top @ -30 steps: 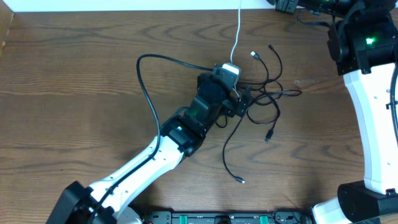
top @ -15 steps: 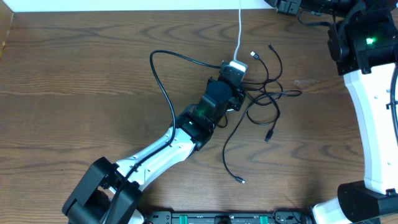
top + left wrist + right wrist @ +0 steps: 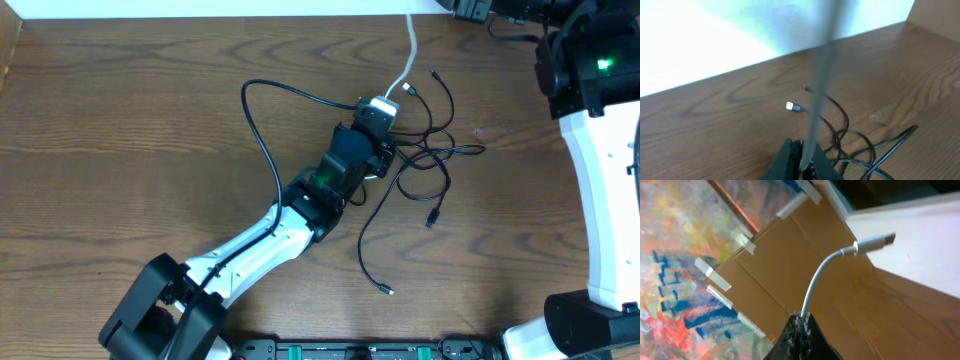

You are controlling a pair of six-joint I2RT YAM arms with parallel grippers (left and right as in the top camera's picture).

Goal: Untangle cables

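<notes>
The cables lie as a tangle of thin black cords (image 3: pixel 430 150) right of centre on the wooden table, with one white cable (image 3: pixel 405 60) running from it up past the far edge. My left gripper (image 3: pixel 378 108) is at the tangle's left side, shut on the white cable. In the left wrist view that cable (image 3: pixel 820 75) rises blurred from between the jaws (image 3: pixel 804 155), with black loops (image 3: pixel 855 145) and a silver plug (image 3: pixel 791 106) beyond. My right gripper (image 3: pixel 802 317) is shut on the white cable's far end (image 3: pixel 815 287), whose plug (image 3: pixel 875 242) sticks out free.
The left arm's own thick black cable (image 3: pixel 262 130) arcs over the table to its left. One black cord trails toward the front, ending in a plug (image 3: pixel 385 290). The right arm (image 3: pixel 595 120) stands along the right edge. A cardboard panel (image 3: pixel 775 255) shows behind the right gripper.
The left arm reached forward to the tangle and its jaws closed on the white cable. The white cable's upper stretch has since swung to the right.
</notes>
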